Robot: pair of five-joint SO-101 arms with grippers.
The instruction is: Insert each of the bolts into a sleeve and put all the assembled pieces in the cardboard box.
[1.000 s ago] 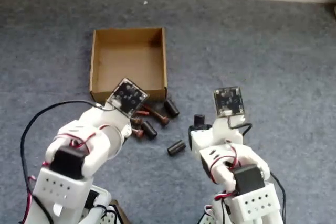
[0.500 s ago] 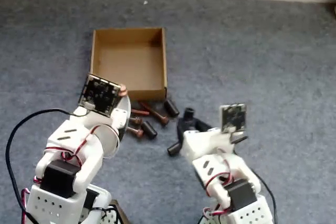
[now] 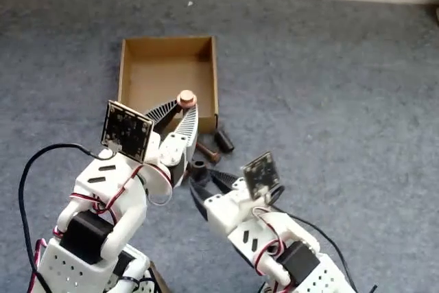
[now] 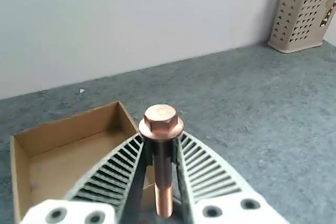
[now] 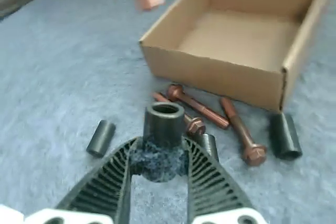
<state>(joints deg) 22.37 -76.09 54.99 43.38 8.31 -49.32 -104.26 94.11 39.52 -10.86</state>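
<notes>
1. While the left claw point(image 4: 161, 148) is clenched on the shank of a copper-coloured bolt point(image 4: 161, 124), head up and tip down, the right claw point(image 5: 157, 156) is clamped round a black sleeve point(image 5: 164, 123) that stands upright with its bore open to the top.
2. In the high view the bolt point(image 3: 186, 98) hangs over the near wall of the cardboard box point(image 3: 164, 77), whose bare floor shows. The sleeve point(image 3: 198, 168) sits lower and nearer the robot, apart from the bolt. It is just beside the loose bolts point(image 5: 197, 106) and loose sleeves point(image 5: 285, 135) lying on the grey worktop point(image 3: 329, 101) in front of the box.
3. The likeliest fault, as I judge it, is the bolt's tip landing on the sleeve's rim instead of in the bore, because the two have to be lined up in mid-air. A push then would tilt the sleeve between the ribbed fingers or slide the bolt up through its grip.
4. The bolt is pinched along its narrow shank alone, so a nudge could swing it off vertical and spoil the entry angle.
5. With the two claws this near each other, their fingers could knock together. The right claw, low over the pile, could also scatter the loose pieces and set the sleeves rolling.
6. No writing can be read. The box's walls look like plain brown card, and any marks on the wrists' circuit boards point(image 3: 127, 130) are too small to tell. The beige holder point(image 4: 304, 14) in the left wrist view bears cut-out shapes, no label.
</notes>
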